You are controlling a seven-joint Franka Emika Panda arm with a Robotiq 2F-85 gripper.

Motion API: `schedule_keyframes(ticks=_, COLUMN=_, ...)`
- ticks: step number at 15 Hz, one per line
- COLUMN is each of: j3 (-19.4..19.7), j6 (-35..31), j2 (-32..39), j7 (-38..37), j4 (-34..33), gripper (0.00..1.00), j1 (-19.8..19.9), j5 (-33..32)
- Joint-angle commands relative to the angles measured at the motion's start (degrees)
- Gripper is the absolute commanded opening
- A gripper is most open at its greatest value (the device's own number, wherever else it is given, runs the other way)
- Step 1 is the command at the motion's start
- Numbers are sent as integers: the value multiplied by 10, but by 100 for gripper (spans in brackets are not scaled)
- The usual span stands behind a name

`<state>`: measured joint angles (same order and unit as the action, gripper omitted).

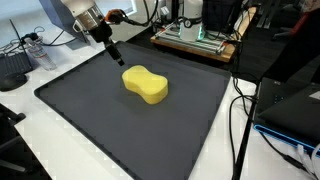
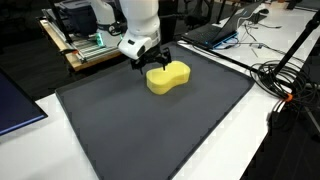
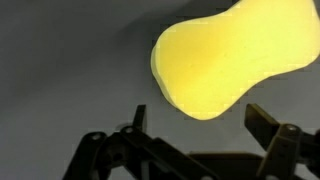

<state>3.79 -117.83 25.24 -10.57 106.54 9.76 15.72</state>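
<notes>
One sponge (image 1: 145, 84), yellow, peanut-shaped, soft-looking. Lies flat on the mat (image 1: 90, 120), off centre, toward the mat edge that borders the wooden board (image 1: 195, 42); well clear of all four corners. Same placement in both exterior views (image 2: 168, 77). Fills the upper right of the wrist view (image 3: 235, 60), one rounded lobe turned toward the camera.

One gripper (image 1: 115, 53), two-fingered, jaws spread wide, holding nothing. Poised well above the mat just beside the sponge, on the board-edge side; a strip of bare mat visible between the two in an exterior view. Seen from the opposite side (image 2: 148, 63), it appears close against the sponge's end; no contact, as it is held above. Fingers (image 3: 262, 125) in the wrist view short of the sponge, nearest lobe roughly in line with the gap between them.

One mat, dark grey, rectangular, on a white table (image 1: 20, 135).

Several cables (image 2: 285, 80) off one mat edge; one laptop (image 2: 215, 32) beyond the far corner.

Status, as judged: approach made, gripper brought next to the sponge. Not yet done: closing on the sponge, any lift; sponge undisturbed, resting fully on the mat.
</notes>
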Motion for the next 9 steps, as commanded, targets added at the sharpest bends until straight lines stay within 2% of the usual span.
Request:
schedule_keyframes(ticks=1, j3=0, j6=71, j2=48, j7=28, j4=-71, gripper=100, j1=30, j5=50)
schedule_keyframes(ticks=9, j3=-8, j6=119, j2=117, j7=111, j4=-128, gripper=100, j1=105, j5=167)
